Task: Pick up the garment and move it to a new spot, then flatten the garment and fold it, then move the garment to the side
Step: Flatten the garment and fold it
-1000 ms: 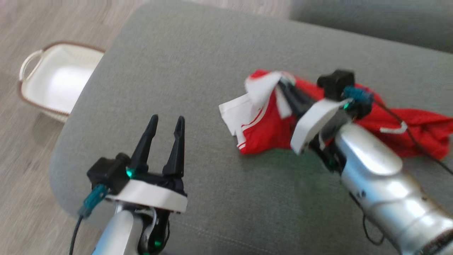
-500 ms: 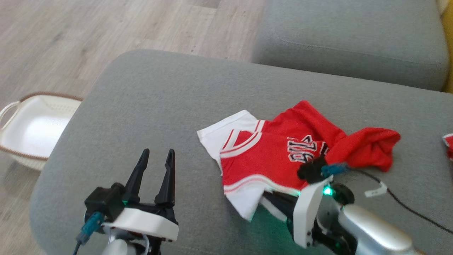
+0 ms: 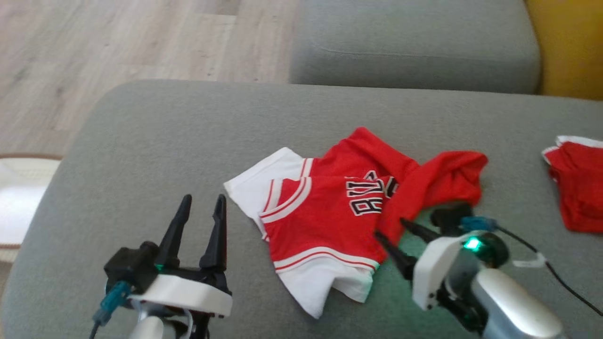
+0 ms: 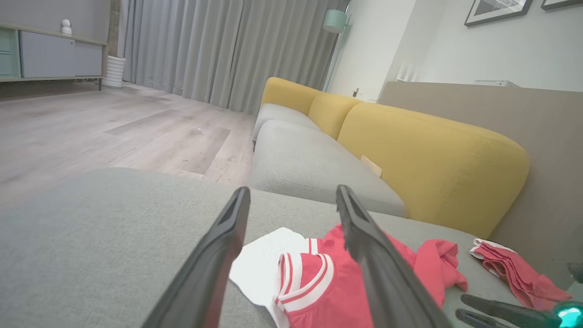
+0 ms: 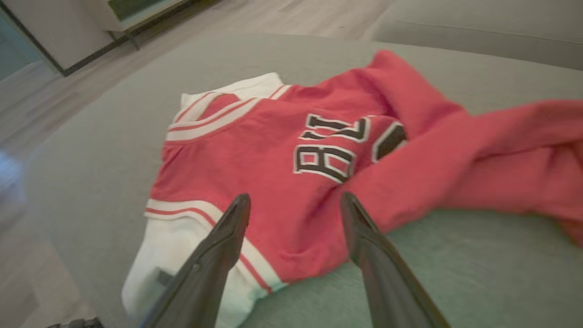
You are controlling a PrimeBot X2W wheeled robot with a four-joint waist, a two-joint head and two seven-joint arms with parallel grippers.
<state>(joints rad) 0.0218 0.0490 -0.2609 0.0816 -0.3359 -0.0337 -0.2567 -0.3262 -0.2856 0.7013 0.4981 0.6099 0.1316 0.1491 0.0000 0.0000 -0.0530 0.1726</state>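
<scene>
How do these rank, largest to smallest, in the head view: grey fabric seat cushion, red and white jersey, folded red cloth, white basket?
1. Grey fabric seat cushion.
2. Red and white jersey.
3. Folded red cloth and white basket: alike in size, both cut off by the picture's edges, so unranked.

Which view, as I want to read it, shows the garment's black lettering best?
The right wrist view: the lettering is close and large, though a red fold covers its end. The head view shows it smaller. The left wrist view gives the garment's striped edge at a low angle.
</scene>
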